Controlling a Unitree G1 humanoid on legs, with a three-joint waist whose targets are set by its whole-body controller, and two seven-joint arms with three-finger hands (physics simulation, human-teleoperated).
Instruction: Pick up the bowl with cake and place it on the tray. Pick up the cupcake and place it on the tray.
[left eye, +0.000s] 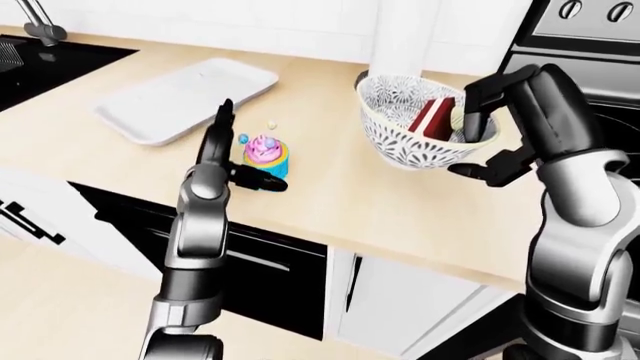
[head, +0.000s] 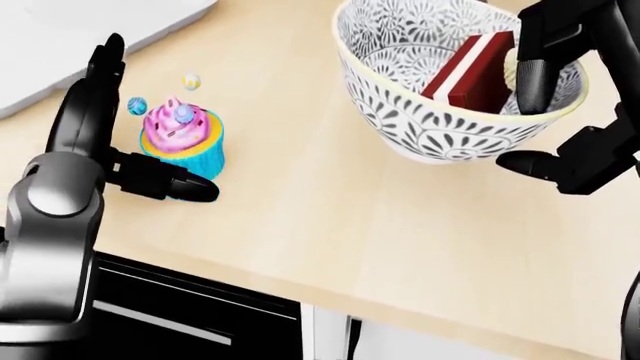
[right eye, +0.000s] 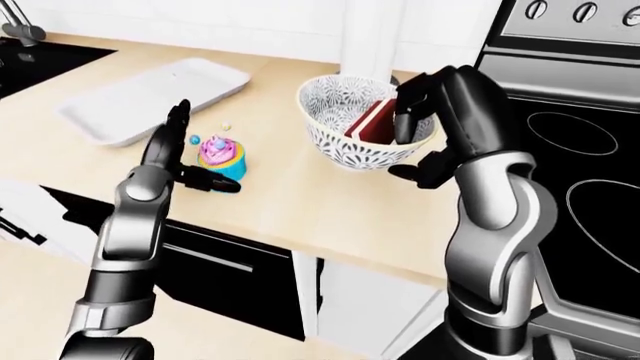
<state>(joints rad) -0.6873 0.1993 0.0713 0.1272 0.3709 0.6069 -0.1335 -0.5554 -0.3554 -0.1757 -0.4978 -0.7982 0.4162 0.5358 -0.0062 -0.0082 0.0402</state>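
R hand (head: 560, 97) grips the bowl (head: 440, 97) w/ cake (head: 472, 71) by its rim — lifted. L hand (head: 130, 142) open, fingers around the cupcake (head: 182, 135) near the worktop (head: 330, 225) edge.

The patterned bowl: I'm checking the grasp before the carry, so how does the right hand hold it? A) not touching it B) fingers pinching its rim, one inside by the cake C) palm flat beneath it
B: the right hand pinches the bowl's rim, one finger inside beside the cake.
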